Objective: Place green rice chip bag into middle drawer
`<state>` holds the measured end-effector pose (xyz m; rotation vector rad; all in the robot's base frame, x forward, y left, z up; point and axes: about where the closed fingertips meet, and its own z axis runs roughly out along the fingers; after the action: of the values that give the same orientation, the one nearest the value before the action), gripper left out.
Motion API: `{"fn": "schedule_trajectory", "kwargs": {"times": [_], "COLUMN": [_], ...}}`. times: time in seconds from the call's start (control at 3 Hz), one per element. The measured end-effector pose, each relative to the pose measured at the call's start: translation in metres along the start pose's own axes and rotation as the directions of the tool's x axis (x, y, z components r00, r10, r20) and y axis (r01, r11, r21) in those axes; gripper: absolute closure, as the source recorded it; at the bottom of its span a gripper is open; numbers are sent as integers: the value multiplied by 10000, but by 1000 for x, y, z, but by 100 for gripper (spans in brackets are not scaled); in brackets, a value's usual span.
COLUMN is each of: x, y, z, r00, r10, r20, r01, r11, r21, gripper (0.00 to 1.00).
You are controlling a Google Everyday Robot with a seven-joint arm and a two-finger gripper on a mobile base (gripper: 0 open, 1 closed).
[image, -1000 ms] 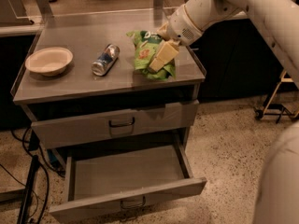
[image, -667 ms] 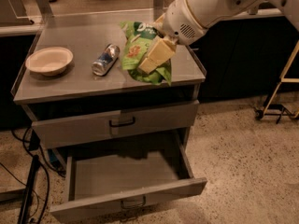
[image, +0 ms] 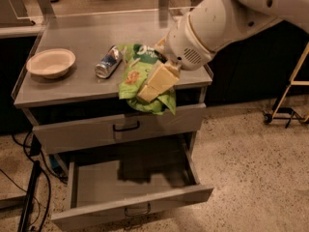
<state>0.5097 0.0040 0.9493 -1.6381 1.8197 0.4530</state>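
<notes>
Status: we're carrying green rice chip bag (image: 131, 76), claw (image: 150, 87) clamped on it, above open middle drawer (image: 106, 185); lowering & release left.

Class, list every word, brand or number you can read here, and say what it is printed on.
On the bag: white lettering, too blurred to read.
On the can: label too blurred to read.
No other text shows. The pincer grips the bag at the countertop's front edge.

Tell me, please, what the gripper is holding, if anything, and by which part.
The gripper holds the green bag by its middle, at the front edge of the cabinet, above the open drawer.
</notes>
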Motion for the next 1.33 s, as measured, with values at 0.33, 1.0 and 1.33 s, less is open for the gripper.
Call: {"fn": "schedule_trajectory", "kwargs": {"times": [0.33, 1.0, 1.33], "x": [0, 52, 52], "y": [1, 58, 58], "z": [4, 59, 59], "r00": [10000, 9945, 9945], "r10": [36, 782, 783], "r20": [-13, -696, -696], "r01": [-36, -854, -855], "r11": [10000, 9904, 9904], "r21": [2, -1083, -1085], "gripper": [100, 100, 100]}}
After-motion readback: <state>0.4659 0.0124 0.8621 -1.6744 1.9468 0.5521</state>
